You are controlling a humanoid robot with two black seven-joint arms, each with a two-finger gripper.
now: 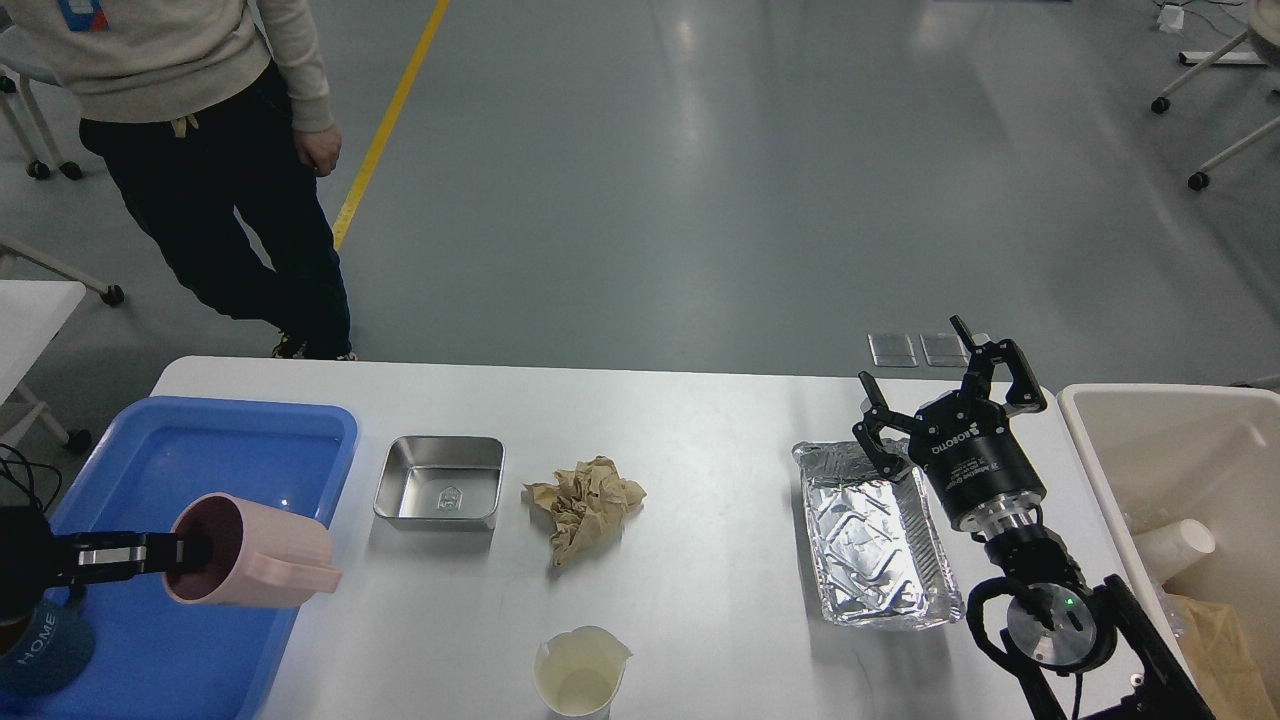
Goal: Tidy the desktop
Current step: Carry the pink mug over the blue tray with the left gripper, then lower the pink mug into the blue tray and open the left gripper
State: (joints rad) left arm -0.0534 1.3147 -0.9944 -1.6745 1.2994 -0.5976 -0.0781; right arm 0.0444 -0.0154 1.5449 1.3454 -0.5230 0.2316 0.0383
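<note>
The white desktop [700, 420] spans the view. My left gripper [185, 552] is shut on the rim of a pink mug [255, 555] and holds it on its side above the right edge of the blue tray [150, 450]. My right gripper [930, 395] is open and empty, raised above the far end of a foil tray [870, 540]. A crumpled brown paper [585, 503] lies mid-table. A square metal dish [440, 482] stands left of it. A pale plastic cup [580, 672] stands near the front edge.
A beige bin [1180, 450] stands at the right beside the table, with a paper cup and brown paper in it. A person [210, 130] stands beyond the far left corner. A second white table [30, 310] is at the far left.
</note>
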